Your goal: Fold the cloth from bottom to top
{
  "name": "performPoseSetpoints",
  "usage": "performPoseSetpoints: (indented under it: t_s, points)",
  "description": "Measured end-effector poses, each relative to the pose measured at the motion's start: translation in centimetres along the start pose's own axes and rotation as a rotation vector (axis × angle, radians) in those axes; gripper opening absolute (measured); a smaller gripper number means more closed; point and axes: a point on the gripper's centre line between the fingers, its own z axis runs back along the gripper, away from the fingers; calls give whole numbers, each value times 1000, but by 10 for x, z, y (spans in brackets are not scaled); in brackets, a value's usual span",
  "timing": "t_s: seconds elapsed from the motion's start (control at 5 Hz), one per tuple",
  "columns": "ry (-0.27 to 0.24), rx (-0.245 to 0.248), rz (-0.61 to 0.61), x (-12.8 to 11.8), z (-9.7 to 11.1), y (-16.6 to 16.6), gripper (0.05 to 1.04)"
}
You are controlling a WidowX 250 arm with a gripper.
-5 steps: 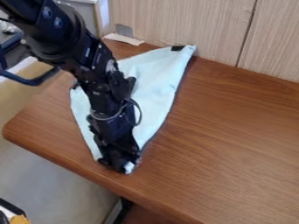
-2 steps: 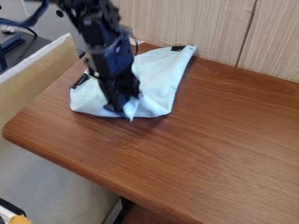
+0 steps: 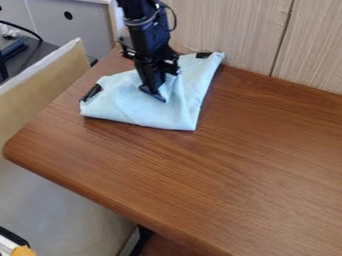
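A pale blue fabric cloth (image 3: 133, 107), plain across its surface and black at two corners, sits against the reddish-brown wooden table (image 3: 247, 155), its top streaked with darker grain. The jointed robot gripper (image 3: 157, 91) is black. Fine vertical streaks pattern the beige wood-look panel (image 3: 214, 30) behind, while a flat tan board (image 3: 43, 80) edged in white and a flat grey panel (image 3: 50, 25) colour the left.

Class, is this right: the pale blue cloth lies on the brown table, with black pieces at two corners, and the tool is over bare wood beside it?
Not quite: the tool is over the cloth, not over bare wood, as the camera view shows. The rest stands: the cloth lies on the brown table, with black pieces at two corners.
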Motion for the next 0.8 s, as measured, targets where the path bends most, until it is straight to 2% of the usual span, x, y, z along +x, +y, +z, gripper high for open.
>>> performPoseSetpoints:
  t_s: [0.2,0.4,0.6,0.8]
  points:
    - [13,4,-7,25,-22,7,82]
    - [47,9,-30,36,-33,7,163]
    - [48,5,-22,35,-35,6,375]
    - [63,-2,-18,30,-38,5,682]
